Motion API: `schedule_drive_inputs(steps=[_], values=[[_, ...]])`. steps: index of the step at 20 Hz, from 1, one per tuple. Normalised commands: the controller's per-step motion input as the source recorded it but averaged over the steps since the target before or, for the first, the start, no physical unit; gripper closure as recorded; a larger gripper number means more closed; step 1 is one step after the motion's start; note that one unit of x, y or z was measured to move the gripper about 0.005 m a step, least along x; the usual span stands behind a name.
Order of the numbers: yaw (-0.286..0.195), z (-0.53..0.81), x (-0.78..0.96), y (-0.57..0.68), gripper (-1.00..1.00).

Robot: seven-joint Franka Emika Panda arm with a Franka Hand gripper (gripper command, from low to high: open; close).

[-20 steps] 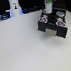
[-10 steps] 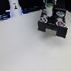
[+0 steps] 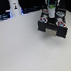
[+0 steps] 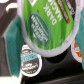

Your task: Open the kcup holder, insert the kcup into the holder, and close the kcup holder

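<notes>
While my gripper [image 3: 50,5] pinches the kcup [image 4: 47,22] just above the open kcup holder [image 3: 54,26], an off-centre release could catch its rim on a neighbouring pod [image 4: 29,56] and leave it tilted, jamming the drawer.

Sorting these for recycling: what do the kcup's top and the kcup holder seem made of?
The kcup top looks like printed foil or film: a glossy green lid with white lettering; which one is unclear. The kcup holder looks like matte black plastic or coated metal; the blur leaves it open.
</notes>
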Motion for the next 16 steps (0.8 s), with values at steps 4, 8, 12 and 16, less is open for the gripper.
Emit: schedule_drive_inputs(steps=[4, 8, 12, 16], values=[[0.023, -0.29, 0.13, 0.1, 1.0], [0.044, -0.21, 0.13, 0.14, 1.0], [0.047, -0.13, 0.13, 0.11, 1.0], [0.031, -0.11, 0.09, 0.07, 1.0]])
